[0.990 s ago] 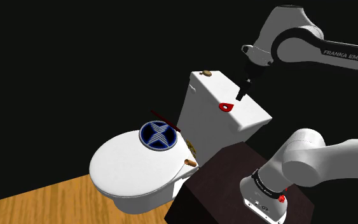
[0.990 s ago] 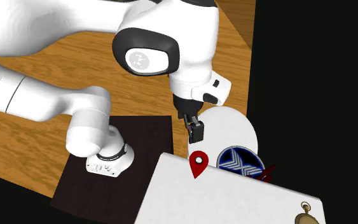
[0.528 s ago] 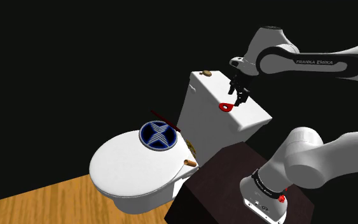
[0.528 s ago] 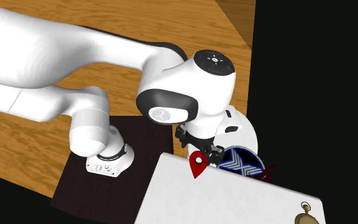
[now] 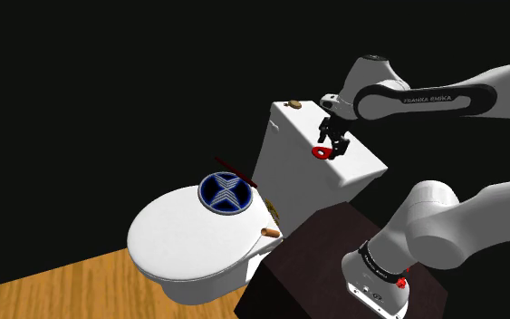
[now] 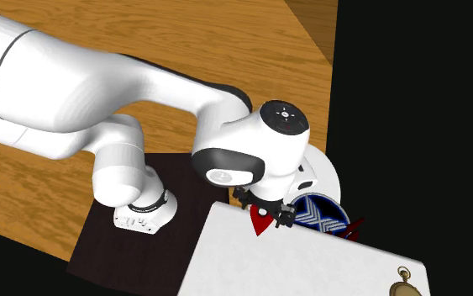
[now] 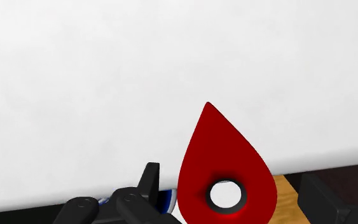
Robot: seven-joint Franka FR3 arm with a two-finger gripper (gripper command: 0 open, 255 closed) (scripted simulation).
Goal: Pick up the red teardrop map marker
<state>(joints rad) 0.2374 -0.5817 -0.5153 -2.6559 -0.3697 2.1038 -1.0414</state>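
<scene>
Black two-finger hand (image 5: 335, 143) low over white toilet tank lid (image 5: 352, 159), open wide, holding nothing. Flat red teardrop map marker (image 7: 225, 153) lies between its fingers (image 7: 149, 184), near lid's edge. Risk: off-centre closing could nudge it over.

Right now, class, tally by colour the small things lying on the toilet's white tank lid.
On the white tank lid:
Red: 1, the red teardrop map marker
Golden-brown: 1, the small round golden-brown trinket
Total: 2

one marker (image 5: 319, 151), one toilet (image 5: 185, 243), one disc (image 5: 225, 191)
</scene>
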